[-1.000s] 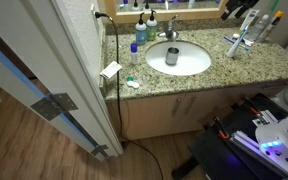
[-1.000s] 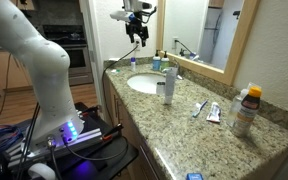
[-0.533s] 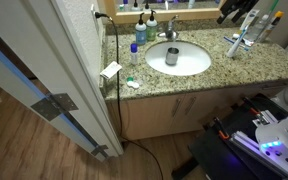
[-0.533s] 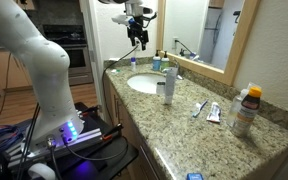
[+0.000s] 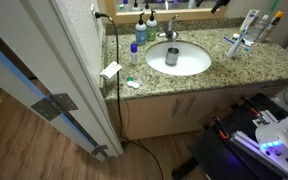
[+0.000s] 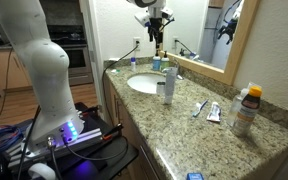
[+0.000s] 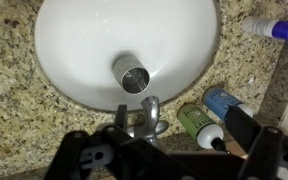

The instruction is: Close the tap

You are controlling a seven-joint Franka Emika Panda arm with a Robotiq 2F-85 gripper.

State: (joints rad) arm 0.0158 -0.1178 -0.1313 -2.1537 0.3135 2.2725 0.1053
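The tap (image 7: 144,117) is a small chrome faucet at the back rim of the round white basin (image 7: 84,50). It also shows in both exterior views (image 5: 171,31) (image 6: 170,78). A grey metal cup (image 7: 134,75) stands in the basin in front of the spout. My gripper (image 7: 164,152) is open and empty, its dark fingers on either side of the tap and well above it. In an exterior view it (image 6: 158,38) hangs high over the back of the basin, near the mirror. Only a dark bit of it (image 5: 219,5) shows at the other view's top edge.
A green soap bottle and a blue one (image 7: 224,102) stand beside the tap. A blue-topped bottle (image 7: 274,28) stands further off on the granite counter (image 5: 234,70). Toothpaste (image 6: 212,113) and an orange-capped bottle (image 6: 247,108) sit at the counter's near end. The mirror (image 6: 199,35) stands close behind the tap.
My gripper has moved a short way over the counter, and now hangs over the tap. Nothing on the counter has moved.
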